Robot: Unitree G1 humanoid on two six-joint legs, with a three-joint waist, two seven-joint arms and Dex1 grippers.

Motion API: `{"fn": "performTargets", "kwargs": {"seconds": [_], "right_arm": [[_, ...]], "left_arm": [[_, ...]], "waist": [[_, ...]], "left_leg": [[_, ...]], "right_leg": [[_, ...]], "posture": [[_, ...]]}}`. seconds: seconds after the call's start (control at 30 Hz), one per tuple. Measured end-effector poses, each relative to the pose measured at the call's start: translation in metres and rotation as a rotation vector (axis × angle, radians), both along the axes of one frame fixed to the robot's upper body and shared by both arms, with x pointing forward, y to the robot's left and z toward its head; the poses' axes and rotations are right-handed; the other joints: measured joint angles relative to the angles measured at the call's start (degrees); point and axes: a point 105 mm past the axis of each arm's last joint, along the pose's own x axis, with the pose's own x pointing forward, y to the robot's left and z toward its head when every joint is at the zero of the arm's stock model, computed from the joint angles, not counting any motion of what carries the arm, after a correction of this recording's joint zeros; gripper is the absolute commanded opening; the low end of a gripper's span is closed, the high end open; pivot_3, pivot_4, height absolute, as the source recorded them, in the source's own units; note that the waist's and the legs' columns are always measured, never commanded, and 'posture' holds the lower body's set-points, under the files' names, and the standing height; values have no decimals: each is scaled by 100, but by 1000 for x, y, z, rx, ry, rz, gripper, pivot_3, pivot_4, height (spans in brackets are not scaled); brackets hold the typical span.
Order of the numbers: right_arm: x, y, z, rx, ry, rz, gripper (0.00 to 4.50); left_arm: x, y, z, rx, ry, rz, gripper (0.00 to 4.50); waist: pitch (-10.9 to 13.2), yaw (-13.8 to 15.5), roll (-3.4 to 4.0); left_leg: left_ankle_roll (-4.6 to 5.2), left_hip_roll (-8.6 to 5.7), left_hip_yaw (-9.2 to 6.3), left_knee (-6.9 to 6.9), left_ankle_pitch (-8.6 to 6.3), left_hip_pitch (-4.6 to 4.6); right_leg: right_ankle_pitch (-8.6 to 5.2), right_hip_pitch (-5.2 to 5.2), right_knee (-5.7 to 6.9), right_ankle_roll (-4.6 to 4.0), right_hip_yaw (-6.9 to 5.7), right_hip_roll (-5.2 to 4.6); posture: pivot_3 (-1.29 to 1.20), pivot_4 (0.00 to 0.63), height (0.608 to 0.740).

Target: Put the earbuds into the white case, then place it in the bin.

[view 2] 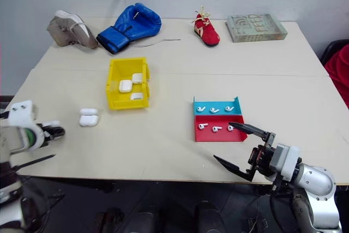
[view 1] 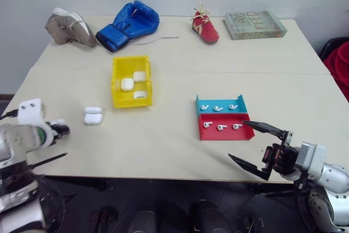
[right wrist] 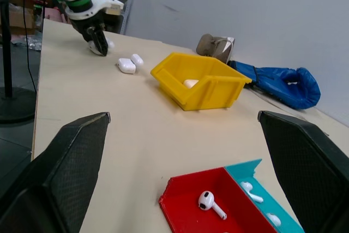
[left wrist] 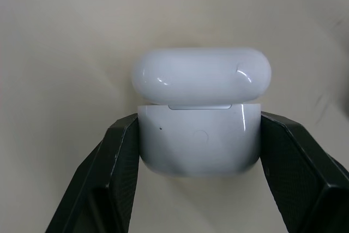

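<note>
My left gripper (view 1: 59, 130) hangs over the table's near left corner. It is shut on a white case (left wrist: 199, 145), pinching the body from both sides, and the lid stands open. Another white case (view 1: 93, 115) lies open on the table to its right. Behind that stands the yellow bin (view 1: 115, 88) with three white cases inside. Several earbuds (view 1: 220, 127) lie in the red-and-blue tray (view 1: 224, 135) toward the right. My right gripper (view 1: 238, 139) hovers open and empty at the front edge, just in front of the tray.
Along the far edge lie a beige sneaker (view 1: 68, 27), a blue boxing glove (view 1: 130, 24), a small red shoe (view 1: 205, 27) and a grey-green book (view 1: 254, 24). Something red (view 1: 341, 66) stands beyond the table's right side.
</note>
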Motion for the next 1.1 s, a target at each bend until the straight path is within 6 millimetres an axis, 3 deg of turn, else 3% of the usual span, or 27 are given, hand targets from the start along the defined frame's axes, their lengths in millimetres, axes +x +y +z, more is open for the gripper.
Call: {"fn": "performTargets", "kwargs": {"seconds": [0.1,0.23,0.3,0.33,0.4,0.5,0.67,0.83,0.9,0.97,1.1], "right_arm": [[1,-1,2,-6,-4,-5,4500],[5,-4,8,-28,-9,-18,4500],[5,-7,10,-54,-7,-24,4500],[6,-12,12,-78,15,-34,4500],[5,-22,17,-106,42,-58,4500],[-2,-35,19,-153,80,-82,4500],[-19,-62,2,-197,220,-188,4500],[-41,-92,-20,-273,341,-327,4500],[-56,-120,-43,-322,443,-453,4500],[-65,-134,-54,-344,485,-503,4500],[-59,-145,-56,-404,504,-562,4500]], "left_arm": [[-3,2,24,-15,-137,-71,2798],[-1,-8,76,-12,-550,-358,2798],[-2,-33,93,-6,-739,-562,2798],[-5,-59,103,-20,-903,-707,2798],[-9,-100,110,-95,-1051,-904,2798],[-14,-155,105,-238,-1124,-1153,2798],[-27,-238,98,-514,-1221,-1482,2798],[-34,-276,82,-638,-1281,-1640,2798],[-34,-290,71,-677,-1291,-1680,2798],[-34,-300,61,-695,-1284,-1707,2798],[-36,-308,52,-697,-1266,-1752,2798]], "waist": [[1,7,-1],[2,21,0],[5,71,14],[11,129,25],[10,214,22],[8,259,19],[7,259,20],[7,226,21],[7,251,20],[7,244,21],[0,109,37]], "left_leg": [[1,-1,-3,5,0,0],[1,0,-3,4,0,0],[2,0,-4,2,0,0],[8,-1,-3,6,-1,0],[14,-2,-15,12,-3,-1],[18,-2,-15,8,-6,1],[31,-2,-9,13,-11,9],[33,4,1,9,-12,17],[33,6,2,10,-12,17],[35,6,8,10,-11,16],[34,14,21,9,-11,21]], "right_leg": [[0,10,-10,-1,-1,-3],[-2,14,-25,-4,-5,-6],[-2,27,-51,-4,-9,-8],[-1,38,-66,-2,-11,-11],[-1,52,-72,-1,-24,-13],[1,62,-81,2,-25,-7],[7,89,-100,14,-23,3],[7,99,-122,14,-13,21],[7,104,-136,14,-8,27],[7,105,-145,14,1,29],[7,106,-147,14,17,37]], "posture": [[0,150,740],[0,150,740],[0,150,740],[0,150,740],[0,150,740],[0,150,740],[0,150,740],[0,150,740],[0,150,740],[0,150,740],[0,150,740]]}}
